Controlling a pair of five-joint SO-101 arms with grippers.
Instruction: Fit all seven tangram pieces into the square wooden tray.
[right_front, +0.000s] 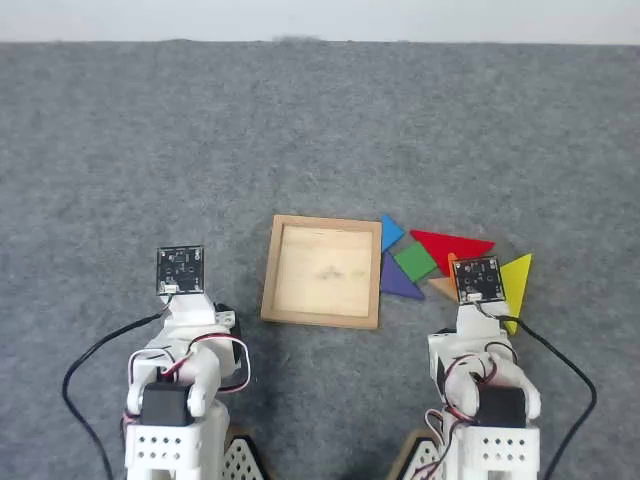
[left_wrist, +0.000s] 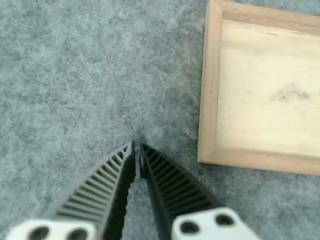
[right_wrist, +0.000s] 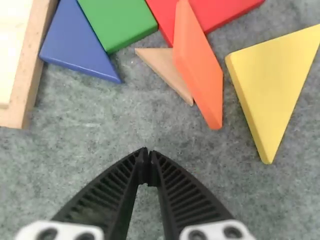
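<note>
The square wooden tray (right_front: 272, 270) lies mid-table with nothing in it; its corner is also seen in the left wrist view (left_wrist: 209, 90) and its edge in the right wrist view (right_wrist: 27, 80). Tangram pieces cluster right of it: light blue triangle (right_front: 390, 232), green square (right_front: 414, 261), purple-blue triangle (right_front: 397, 280), red triangle (right_front: 450, 246), yellow triangle (right_front: 517, 280). Up close lie the blue triangle (right_wrist: 75, 45), green square (right_wrist: 117, 20), red triangle (right_wrist: 210, 12), tan triangle (right_wrist: 162, 67), orange parallelogram (right_wrist: 197, 62) and yellow triangle (right_wrist: 272, 80). My left gripper (left_wrist: 136, 147) is shut over carpet left of the tray. My right gripper (right_wrist: 147, 152) is shut just short of the pieces.
Grey carpet (right_front: 150, 140) covers the table, with wide free room to the left and behind the tray. Both arm bases (right_front: 170, 420) stand at the near edge with cables looping beside them.
</note>
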